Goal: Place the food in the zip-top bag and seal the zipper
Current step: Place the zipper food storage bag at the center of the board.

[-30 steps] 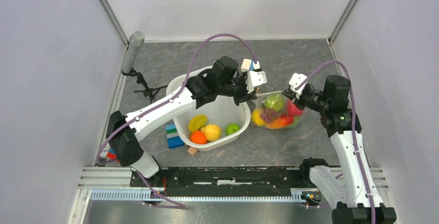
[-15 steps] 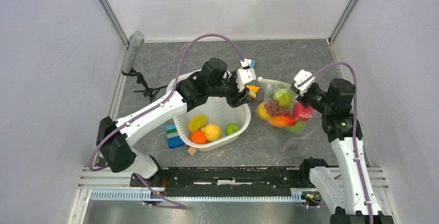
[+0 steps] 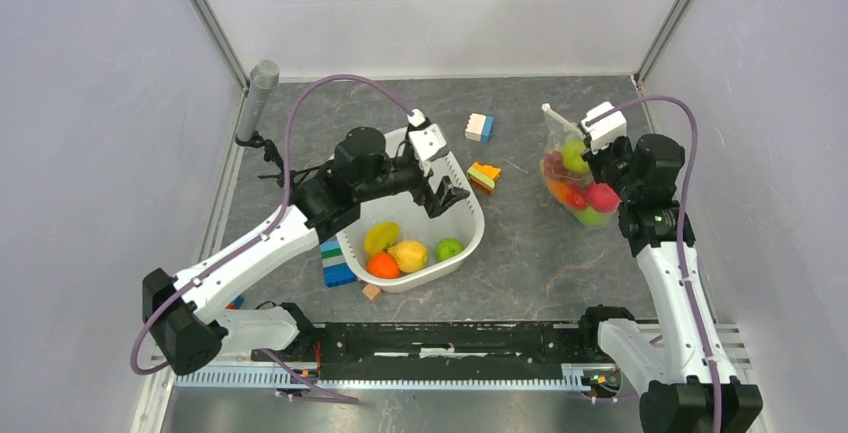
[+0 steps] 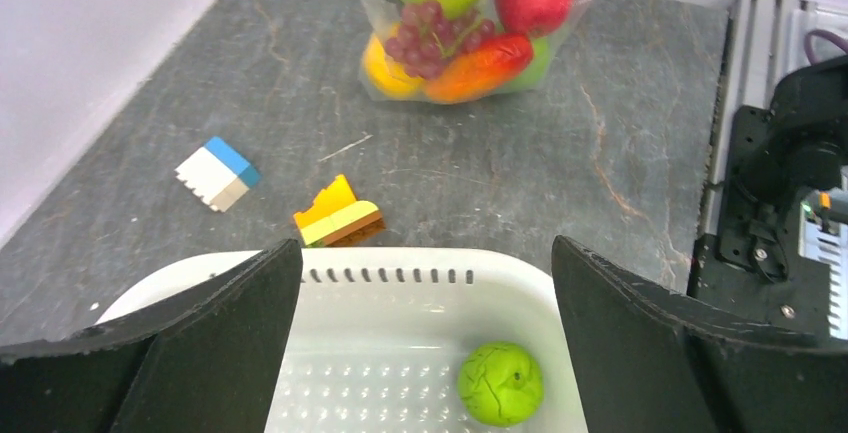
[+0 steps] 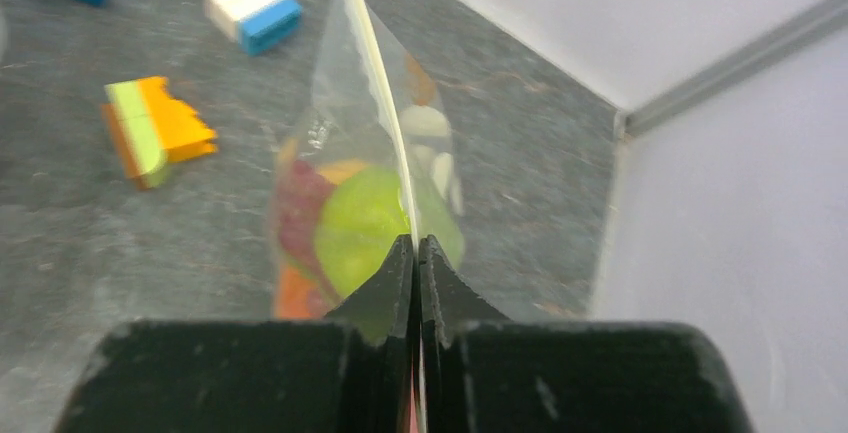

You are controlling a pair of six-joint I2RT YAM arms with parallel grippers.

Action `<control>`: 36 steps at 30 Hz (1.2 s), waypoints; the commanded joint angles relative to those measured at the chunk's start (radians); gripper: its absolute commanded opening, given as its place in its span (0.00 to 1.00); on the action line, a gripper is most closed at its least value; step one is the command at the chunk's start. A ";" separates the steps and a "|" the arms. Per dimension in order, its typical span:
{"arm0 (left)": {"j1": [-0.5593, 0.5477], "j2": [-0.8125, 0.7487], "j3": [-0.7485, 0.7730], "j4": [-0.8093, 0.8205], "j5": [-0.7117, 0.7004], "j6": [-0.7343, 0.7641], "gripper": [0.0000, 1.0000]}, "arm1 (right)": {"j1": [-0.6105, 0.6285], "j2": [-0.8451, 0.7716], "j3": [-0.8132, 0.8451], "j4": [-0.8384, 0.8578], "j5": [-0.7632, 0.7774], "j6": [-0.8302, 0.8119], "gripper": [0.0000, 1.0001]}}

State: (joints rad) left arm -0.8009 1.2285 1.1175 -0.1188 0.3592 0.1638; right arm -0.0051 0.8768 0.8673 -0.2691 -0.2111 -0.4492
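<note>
The grey stone-patterned table [image 3: 520, 263] carries a white tub [image 3: 476, 221] just toward 8 o'clock of its centre. The left gripper [image 3: 443, 193] hovers over the tub's 1 o'clock rim, its fingers spread wide with nothing between them. The right gripper [image 3: 600, 145] is clenched on the zipper [image 5: 380, 83], pinching the white strip. The zip-top bag [image 3: 575, 183] hangs below it, at 3 o'clock from the tub and well apart from it.

Some of the food sits inside the bag: a green apple [image 3: 573, 156], a red apple [image 3: 602, 197] and grapes [image 4: 430, 33]. An orange [image 3: 382, 265], a lemon [image 3: 408, 254] and a small green fruit [image 3: 449, 249] lie in the tub.

A white-and-blue block [image 3: 479, 127] lies at 1 o'clock from the tub. An orange-and-green block [image 3: 484, 176] lies just beside the tub's 2 o'clock rim.
</note>
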 commanded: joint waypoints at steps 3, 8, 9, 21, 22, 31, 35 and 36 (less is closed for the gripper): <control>0.023 -0.064 -0.052 0.100 -0.090 -0.068 1.00 | 0.043 -0.019 -0.069 -0.118 -0.587 -0.121 0.25; 0.028 -0.054 -0.053 0.114 -0.110 -0.091 1.00 | 0.103 0.002 0.032 -0.446 -0.671 -0.333 0.52; 0.028 -0.052 -0.052 0.114 -0.112 -0.091 1.00 | 0.103 -0.019 0.049 -0.418 -0.672 -0.306 0.54; 0.033 -0.084 -0.065 0.083 -0.138 -0.072 1.00 | 0.103 -0.099 -0.125 0.183 -0.176 0.270 0.61; 0.034 -0.087 -0.067 0.083 -0.139 -0.073 1.00 | 0.103 -0.043 -0.108 0.152 -0.138 0.283 0.61; 0.037 -0.123 -0.107 0.066 -0.158 -0.089 1.00 | 0.103 0.300 -0.175 0.148 -0.193 0.386 0.54; 0.037 -0.159 -0.149 0.063 -0.170 -0.102 1.00 | 0.120 0.324 -0.235 0.088 -0.253 0.322 0.52; 0.037 -0.168 -0.159 0.062 -0.169 -0.107 1.00 | 0.127 0.317 -0.252 0.078 -0.264 0.306 0.53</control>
State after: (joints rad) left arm -0.7689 1.1095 0.9897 -0.0669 0.2104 0.1020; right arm 0.0994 1.2049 0.6567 -0.1543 -0.4011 -0.1066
